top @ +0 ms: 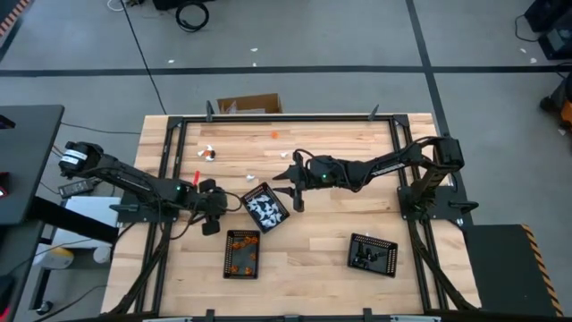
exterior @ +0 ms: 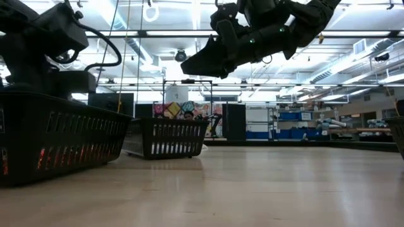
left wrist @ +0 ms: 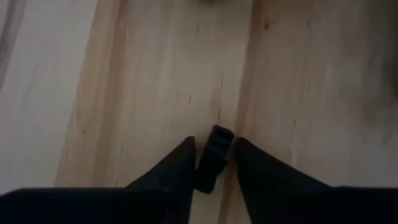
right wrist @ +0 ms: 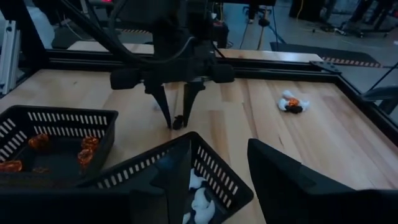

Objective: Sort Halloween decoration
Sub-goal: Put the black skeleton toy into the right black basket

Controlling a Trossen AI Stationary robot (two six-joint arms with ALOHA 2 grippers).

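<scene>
Black piece (left wrist: 214, 158) sits between left end effector (left wrist: 213, 163) fingers.

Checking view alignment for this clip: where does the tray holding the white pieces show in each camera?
High view: tray of white pieces, centre, between both grippers.
Low view: likely the middle basket, left of centre; contents hidden.
Left wrist view: not in it.
Right wrist view: bottom centre, white pieces inside.
Shared landmark: the tray of orange pieces beside it, also in the right wrist view.
</scene>
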